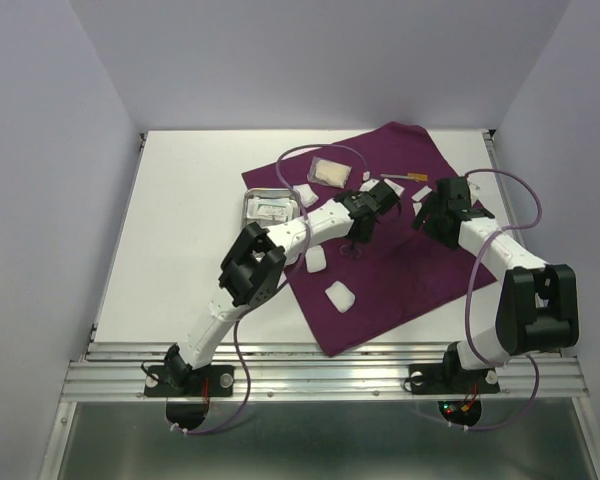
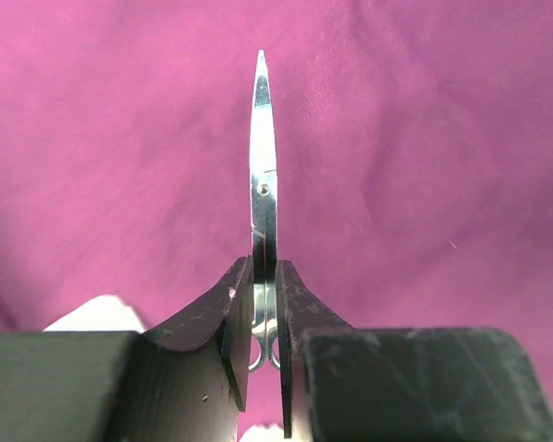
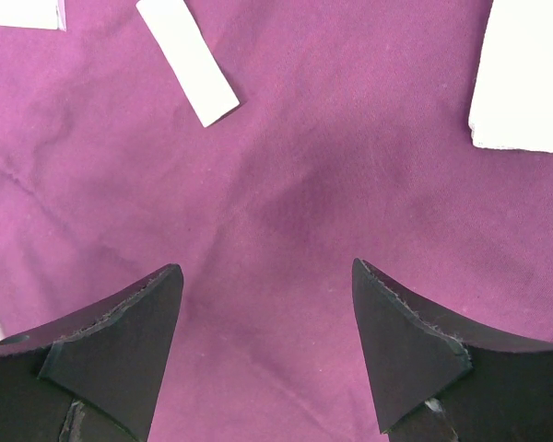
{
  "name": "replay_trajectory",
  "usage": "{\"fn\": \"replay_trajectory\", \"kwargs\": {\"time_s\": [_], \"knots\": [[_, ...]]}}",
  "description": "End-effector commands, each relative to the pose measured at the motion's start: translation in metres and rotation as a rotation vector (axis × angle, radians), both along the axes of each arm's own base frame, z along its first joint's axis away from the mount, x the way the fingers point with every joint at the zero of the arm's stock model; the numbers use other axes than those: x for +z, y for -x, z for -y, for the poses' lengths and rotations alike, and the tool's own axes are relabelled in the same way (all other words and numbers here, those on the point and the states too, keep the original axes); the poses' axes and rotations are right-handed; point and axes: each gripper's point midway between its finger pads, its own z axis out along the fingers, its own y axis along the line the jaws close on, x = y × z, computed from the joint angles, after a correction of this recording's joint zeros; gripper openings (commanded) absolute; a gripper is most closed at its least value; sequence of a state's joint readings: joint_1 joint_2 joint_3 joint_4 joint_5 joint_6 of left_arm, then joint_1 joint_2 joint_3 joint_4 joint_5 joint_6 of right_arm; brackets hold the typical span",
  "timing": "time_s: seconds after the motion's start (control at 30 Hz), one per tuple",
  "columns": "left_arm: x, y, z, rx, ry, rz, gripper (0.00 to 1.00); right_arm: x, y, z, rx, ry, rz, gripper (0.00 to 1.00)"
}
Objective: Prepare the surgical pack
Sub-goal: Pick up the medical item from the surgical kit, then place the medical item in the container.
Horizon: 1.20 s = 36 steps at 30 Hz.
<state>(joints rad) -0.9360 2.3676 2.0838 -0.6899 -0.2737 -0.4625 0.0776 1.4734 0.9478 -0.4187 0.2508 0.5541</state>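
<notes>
- Gauze (image 1: pixel 339 296) lies on the near part of the cloth (image 1: pixel 400 285).
- Left claw (image 2: pixel 265 272), over the cloth's middle, is pinched on the scissors (image 2: pixel 264 166), blades forward, likely for carrying.
- Right claw (image 3: pixel 267 313) hangs wide open and empty over the cloth.
- Tray (image 1: pixel 240 208) sits at the cloth's far left corner.

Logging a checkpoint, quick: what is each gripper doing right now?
Left gripper: closed on the scissors.
Right gripper: open, holding nothing.

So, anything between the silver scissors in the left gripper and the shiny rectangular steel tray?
One white gauze square lies beside the right rim of the shiny rectangular steel tray, roughly on the path. Left gripper clamps the silver scissors above the dark-purple cloth; otherwise nothing visible.
</notes>
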Motion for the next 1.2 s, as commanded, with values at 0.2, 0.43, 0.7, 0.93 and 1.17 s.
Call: {"fn": "replay_trajectory", "kwargs": {"time_s": [0.2,0.43,0.7,0.93,1.17], "knots": [[0.124,-0.024,-0.042,0.088,0.130,0.225,0.21,0.009,-0.003,0.000,0.000,-0.003,0.033,0.79],[0.133,-0.038,-0.133,0.183,0.090,0.246,0.21,0.008,-0.005,0.000,0.003,-0.001,0.029,0.79],[0.085,-0.027,-0.205,0.249,-0.011,0.165,0.22,0.007,-0.009,-0.003,0.007,-0.017,0.031,0.79],[0.041,-0.029,-0.223,0.297,-0.086,0.085,0.41,0.007,-0.010,-0.002,0.005,-0.011,0.029,0.79],[0.047,-0.028,-0.227,0.312,-0.098,0.076,0.71,0.013,-0.014,0.002,-0.001,0.008,0.043,0.79]]}}
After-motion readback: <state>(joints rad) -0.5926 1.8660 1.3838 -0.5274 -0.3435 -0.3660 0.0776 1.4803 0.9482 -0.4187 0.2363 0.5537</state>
